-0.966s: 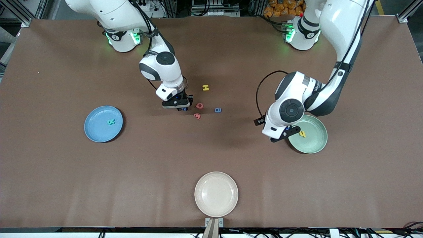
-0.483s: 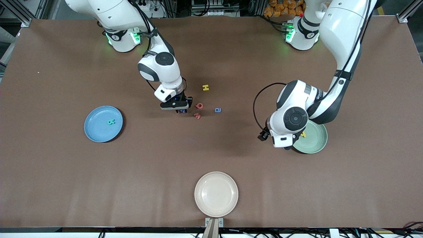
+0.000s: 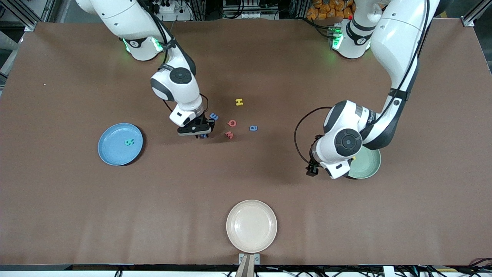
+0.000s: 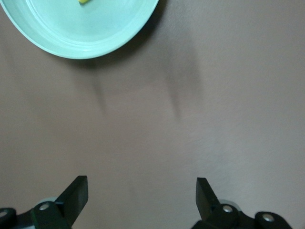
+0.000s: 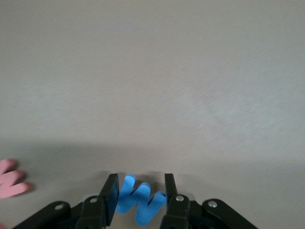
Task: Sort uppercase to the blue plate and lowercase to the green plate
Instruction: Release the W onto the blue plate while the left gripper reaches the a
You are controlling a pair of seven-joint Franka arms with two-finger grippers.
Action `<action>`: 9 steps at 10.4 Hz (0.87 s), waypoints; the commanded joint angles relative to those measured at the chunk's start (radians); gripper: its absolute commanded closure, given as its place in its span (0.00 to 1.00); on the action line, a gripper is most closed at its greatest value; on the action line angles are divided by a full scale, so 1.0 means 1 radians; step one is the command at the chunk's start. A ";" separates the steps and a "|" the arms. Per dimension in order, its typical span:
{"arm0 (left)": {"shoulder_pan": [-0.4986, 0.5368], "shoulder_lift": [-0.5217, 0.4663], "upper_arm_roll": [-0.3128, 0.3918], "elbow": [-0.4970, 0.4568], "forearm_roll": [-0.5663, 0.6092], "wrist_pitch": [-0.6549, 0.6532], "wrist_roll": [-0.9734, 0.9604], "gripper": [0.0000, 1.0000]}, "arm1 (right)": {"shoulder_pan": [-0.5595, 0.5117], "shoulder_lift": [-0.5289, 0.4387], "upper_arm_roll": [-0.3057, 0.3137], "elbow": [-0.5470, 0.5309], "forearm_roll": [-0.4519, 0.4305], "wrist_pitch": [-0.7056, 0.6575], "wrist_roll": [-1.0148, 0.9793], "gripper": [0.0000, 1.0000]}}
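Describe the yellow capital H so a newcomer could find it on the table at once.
Start at the loose cluster of small letters mid-table, beside the right gripper, which is shut on a blue M/W. The yellow H lies flat at the cluster's edge farthest from the front camera. It is the only yellow piece there; the pieces near it, the red Q and blue a, differ in colour.

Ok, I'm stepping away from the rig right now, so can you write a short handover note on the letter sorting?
Right gripper: shut on the blue M/W, over the table beside the red w.
Left gripper: open, empty, over the table beside the green plate.
Done: teal R on the blue plate; yellow h on the green plate.
Left: blue M/W, yellow H, red Q to blue; red w, blue a, small blue letter to green.
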 commanded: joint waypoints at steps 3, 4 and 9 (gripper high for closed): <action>-0.026 0.063 0.010 0.053 0.021 0.081 -0.318 0.00 | -0.202 -0.049 0.115 -0.036 -0.021 -0.033 -0.224 0.56; -0.051 0.071 0.013 0.051 0.024 0.093 -0.400 0.00 | -0.268 -0.060 0.159 -0.050 -0.021 -0.035 -0.283 0.56; -0.223 0.083 0.033 0.044 0.081 0.095 -0.580 0.00 | -0.454 -0.137 0.261 -0.082 -0.020 -0.146 -0.529 0.54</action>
